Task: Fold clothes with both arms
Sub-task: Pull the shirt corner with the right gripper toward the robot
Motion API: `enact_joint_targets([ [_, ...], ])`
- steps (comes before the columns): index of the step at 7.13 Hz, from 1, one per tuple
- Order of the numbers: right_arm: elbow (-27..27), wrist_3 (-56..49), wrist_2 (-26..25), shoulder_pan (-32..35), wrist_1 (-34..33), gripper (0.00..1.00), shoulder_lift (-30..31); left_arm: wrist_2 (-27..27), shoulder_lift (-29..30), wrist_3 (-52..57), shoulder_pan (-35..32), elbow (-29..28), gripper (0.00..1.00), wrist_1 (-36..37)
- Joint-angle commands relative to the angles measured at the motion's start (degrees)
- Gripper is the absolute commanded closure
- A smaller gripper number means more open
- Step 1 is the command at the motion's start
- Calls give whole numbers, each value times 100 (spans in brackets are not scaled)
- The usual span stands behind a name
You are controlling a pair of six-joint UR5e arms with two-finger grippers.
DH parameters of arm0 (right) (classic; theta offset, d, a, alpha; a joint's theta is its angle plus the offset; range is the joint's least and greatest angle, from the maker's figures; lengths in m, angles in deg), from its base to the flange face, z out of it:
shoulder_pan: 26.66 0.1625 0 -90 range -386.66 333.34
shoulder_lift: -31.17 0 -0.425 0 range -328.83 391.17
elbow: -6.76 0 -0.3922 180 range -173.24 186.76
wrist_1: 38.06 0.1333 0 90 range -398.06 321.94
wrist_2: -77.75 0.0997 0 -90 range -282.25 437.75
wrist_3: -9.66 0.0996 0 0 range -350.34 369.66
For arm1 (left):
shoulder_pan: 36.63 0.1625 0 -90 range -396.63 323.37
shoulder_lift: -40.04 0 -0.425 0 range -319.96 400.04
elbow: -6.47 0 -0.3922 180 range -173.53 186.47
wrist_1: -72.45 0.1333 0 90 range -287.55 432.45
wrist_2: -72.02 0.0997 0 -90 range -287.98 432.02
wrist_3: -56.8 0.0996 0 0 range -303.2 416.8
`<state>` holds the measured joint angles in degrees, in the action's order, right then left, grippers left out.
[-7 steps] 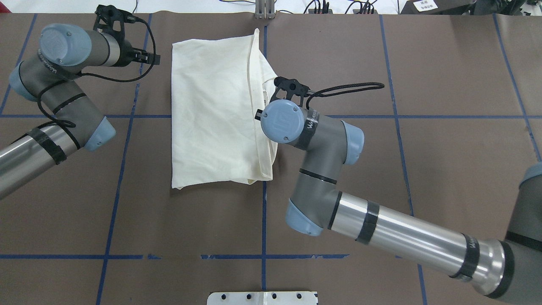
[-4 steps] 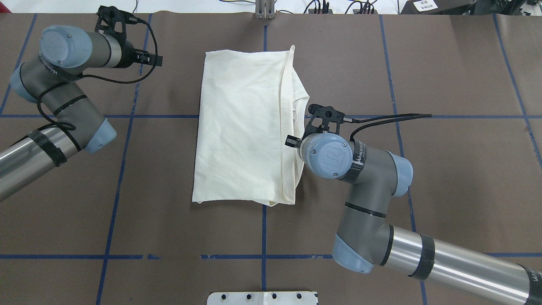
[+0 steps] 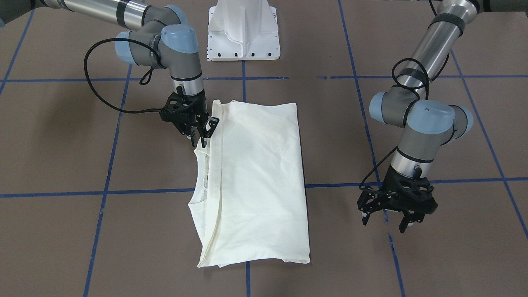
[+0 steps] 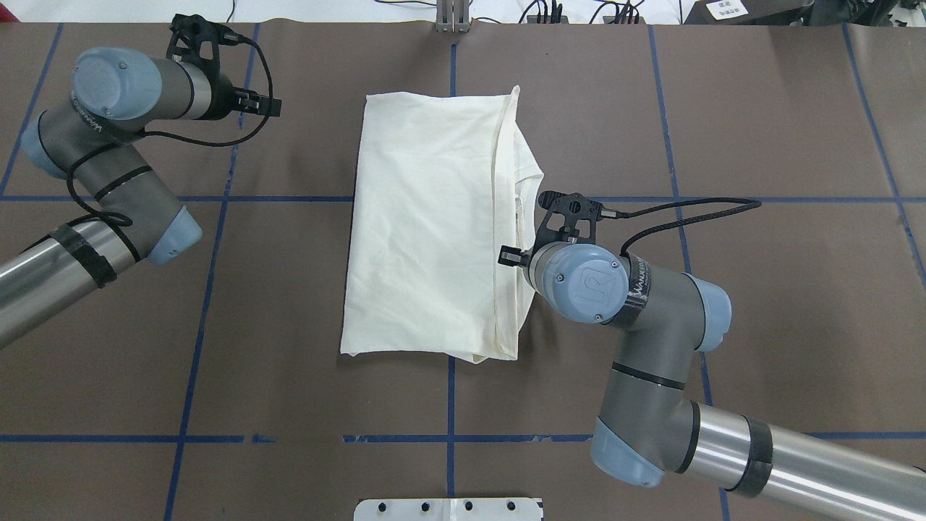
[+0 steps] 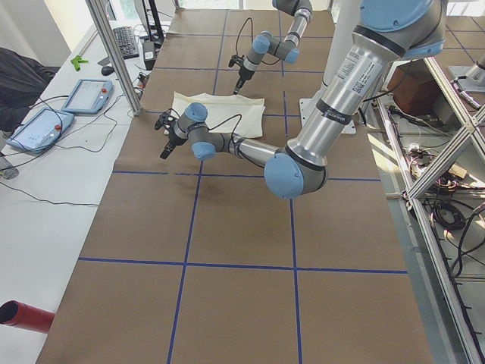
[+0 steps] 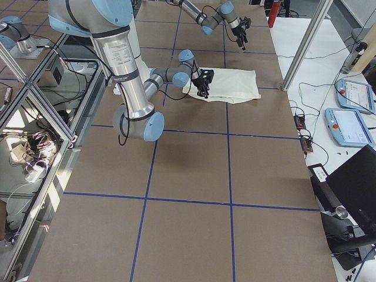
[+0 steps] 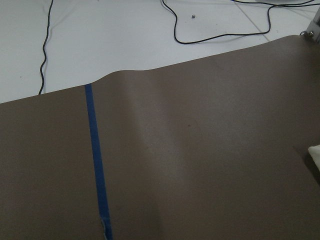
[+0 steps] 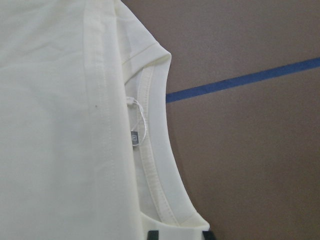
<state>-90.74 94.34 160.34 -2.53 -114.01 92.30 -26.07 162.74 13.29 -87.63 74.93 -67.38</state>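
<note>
Brown table (image 4: 781,304) with a grid of blue tape lines (image 4: 202,325). Clock directions are read in the overhead view, 12 pointing away from the robot.

- T-shirt (image 4: 427,224): flat on the table, folded to a long rectangle running 12–6, plain cream side up, no print visible. It straddles the centre tape line. One second ago it lay mostly at the 9 o'clock side of that line, so the whole garment has slid toward 3 o'clock. Fold shape is unchanged.
- Right arm (image 4: 651,340): wrist has travelled toward 4 o'clock along with the cloth.
- Left arm (image 4: 108,145): pose nearly the same as a second ago.
- Right gripper (image 3: 201,138): at the shirt's 3 o'clock edge, fingers opening to release the cloth by the collar.
- Left gripper (image 3: 383,225): fingers spread, nothing between them, hovering over bare table well apart from the shirt, at its 10 o'clock.
- Neckline (image 8: 157,165): ribbed band pokes out past the folded edge on the 3 o'clock side.
- Label (image 8: 134,138): small grey tag inside the collar; text too small to read.
</note>
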Motion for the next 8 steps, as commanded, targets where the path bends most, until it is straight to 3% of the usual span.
enact_joint_targets([
  [1,-399,-1028,-23,-265,-138,0,39,0,0,0,20,0,0,0],
  [3,-445,-2202,-617,-985,-305,0,40,0,0,-9,29,0,0,0],
  [5,-637,-2585,-988,-1374,-751,0,31,0,0,-340,177,0,0,0],
  [6,-726,-2648,-1156,-1393,-893,13,48,0,9,-439,248,35,0,0],
  [7,-866,-3006,-1209,-1384,-1104,68,49,0,0,-448,274,79,0,0],
  [8,-911,-3166,-1227,-1402,-1114,68,57,0,0,-440,275,80,0,0],
])
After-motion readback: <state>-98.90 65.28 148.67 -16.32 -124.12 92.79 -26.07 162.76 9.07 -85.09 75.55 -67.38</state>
